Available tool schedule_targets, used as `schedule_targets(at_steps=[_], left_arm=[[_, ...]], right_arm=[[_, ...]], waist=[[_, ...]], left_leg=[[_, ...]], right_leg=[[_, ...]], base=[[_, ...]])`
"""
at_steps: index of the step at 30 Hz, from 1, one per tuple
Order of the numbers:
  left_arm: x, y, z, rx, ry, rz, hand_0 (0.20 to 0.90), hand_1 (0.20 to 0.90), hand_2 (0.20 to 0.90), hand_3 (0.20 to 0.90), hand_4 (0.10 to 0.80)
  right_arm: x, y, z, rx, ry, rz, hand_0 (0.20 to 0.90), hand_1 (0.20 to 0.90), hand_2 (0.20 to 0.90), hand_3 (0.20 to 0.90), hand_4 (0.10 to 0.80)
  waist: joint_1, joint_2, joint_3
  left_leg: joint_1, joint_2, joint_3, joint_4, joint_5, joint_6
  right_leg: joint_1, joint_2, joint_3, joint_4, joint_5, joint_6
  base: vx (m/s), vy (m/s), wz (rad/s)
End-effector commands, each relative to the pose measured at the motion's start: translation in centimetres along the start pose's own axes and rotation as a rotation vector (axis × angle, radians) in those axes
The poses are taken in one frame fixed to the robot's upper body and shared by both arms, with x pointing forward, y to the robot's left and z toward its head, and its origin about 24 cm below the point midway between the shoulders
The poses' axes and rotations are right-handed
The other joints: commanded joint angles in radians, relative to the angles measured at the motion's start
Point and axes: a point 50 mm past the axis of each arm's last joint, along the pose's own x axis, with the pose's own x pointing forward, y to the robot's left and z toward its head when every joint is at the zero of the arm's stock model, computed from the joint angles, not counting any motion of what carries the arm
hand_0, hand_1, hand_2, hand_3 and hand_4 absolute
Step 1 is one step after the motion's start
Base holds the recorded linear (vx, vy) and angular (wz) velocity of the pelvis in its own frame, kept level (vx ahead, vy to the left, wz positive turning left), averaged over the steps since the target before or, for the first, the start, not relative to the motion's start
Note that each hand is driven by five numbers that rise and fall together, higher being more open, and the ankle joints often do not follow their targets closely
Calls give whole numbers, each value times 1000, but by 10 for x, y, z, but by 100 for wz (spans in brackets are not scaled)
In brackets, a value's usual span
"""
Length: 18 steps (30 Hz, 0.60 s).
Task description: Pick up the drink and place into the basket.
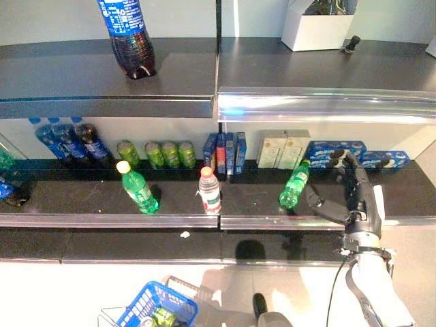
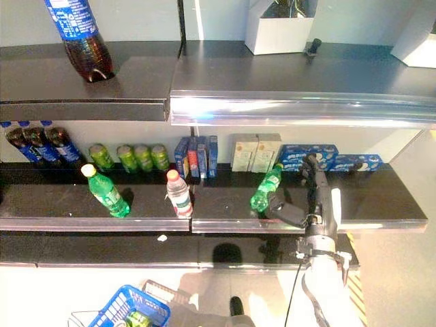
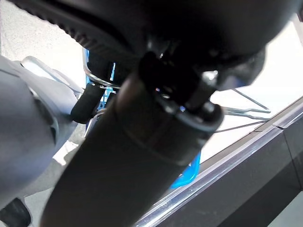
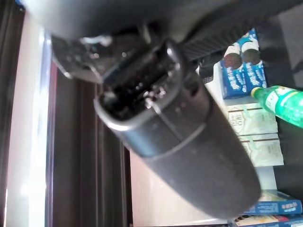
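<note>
A green drink bottle (image 1: pixel 294 185) stands upright on the middle shelf (image 1: pixel 259 221), its cap pointing up; it shows in the right wrist view too (image 4: pixel 284 105). Just right of it my right hand (image 1: pixel 357 197) is open, fingers straight forward and thumb stretched toward the bottle's lower half, a small gap between them. The blue basket (image 1: pixel 146 303) hangs low at the lower left with a green drink (image 1: pixel 162 317) inside. In the left wrist view my left hand (image 3: pixel 90 101) has dark fingers curled at the basket's wire handle (image 3: pixel 246 106).
On the same shelf stand another green bottle (image 1: pixel 137 187), a red-capped water bottle (image 1: pixel 210 191), green cans (image 1: pixel 157 154), dark soda bottles (image 1: pixel 68 139), cartons (image 1: pixel 285 148) and blue packs (image 1: pixel 334 151). The top shelf holds a cola bottle (image 1: pixel 129 37) and a white box (image 1: pixel 317 27).
</note>
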Motion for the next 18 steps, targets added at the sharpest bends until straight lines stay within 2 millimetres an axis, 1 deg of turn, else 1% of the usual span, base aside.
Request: schedule_targets(at_steps=[1,3,4,5,6,8,13,14,18], left_arm=[[1,-10,34,-31,-140,-42,300,300,300,200,100],[1,-9,35,-26,-142,-40,300,300,300,200,100],[1,-8,37,-22,-144,-40,300,300,300,200,100],[2,-7,40,-13,-148,-39,300,300,300,200,100],[2,-7,41,-12,-149,-38,300,300,300,200,100],[2,-4,45,-8,-153,-30,300,300,300,200,100],[2,-7,53,7,-162,-32,300,300,300,200,100],[2,-8,57,14,-168,-34,300,300,300,200,100],[1,-8,72,7,-200,-38,300,300,300,200,100]], right_arm=[[21,-3,52,-11,-296,7,900,900,900,900,800],[23,-5,53,-47,-303,14,900,900,900,900,800],[26,-8,54,-98,-313,24,900,900,900,900,800],[31,-15,54,-141,-285,9,900,900,900,900,800],[32,-17,54,-144,-280,5,900,900,900,900,800],[38,-29,51,-181,-251,-23,900,900,900,900,800],[44,-35,59,-307,-305,-14,900,900,900,900,800],[49,-41,62,-400,-315,-3,900,900,900,900,800],[63,-60,67,-590,-313,-3,900,900,900,900,800]], waist=[[3,-23,1],[6,-25,2],[10,-29,2],[15,-34,6],[15,-35,7],[21,-43,11],[29,-47,25],[34,-48,30],[45,-56,54]], left_leg=[[-13,27,-1,69,-31,32],[-15,27,-3,69,-31,33],[-18,28,-6,70,-31,33],[-23,29,-8,73,-29,33],[-24,30,-9,74,-29,33],[-34,34,-15,84,-29,31],[-62,42,-29,101,-24,28],[-74,44,-36,106,-20,28],[-105,53,-52,113,-12,24]], right_leg=[[-15,-47,-22,134,-104,34],[-16,-46,-24,135,-105,34],[-17,-45,-27,137,-106,34],[-19,-42,-32,141,-107,32],[-19,-42,-32,142,-108,32],[-24,-38,-38,151,-112,28],[-40,-29,-43,168,-119,21],[-48,-24,-44,174,-122,18],[-68,-15,-50,185,-127,12]], base=[[0,0,0],[27,-34,1],[35,-72,1],[33,-68,1],[36,-77,3],[25,-68,3],[7,-49,8],[3,-61,13],[-34,-67,6]])
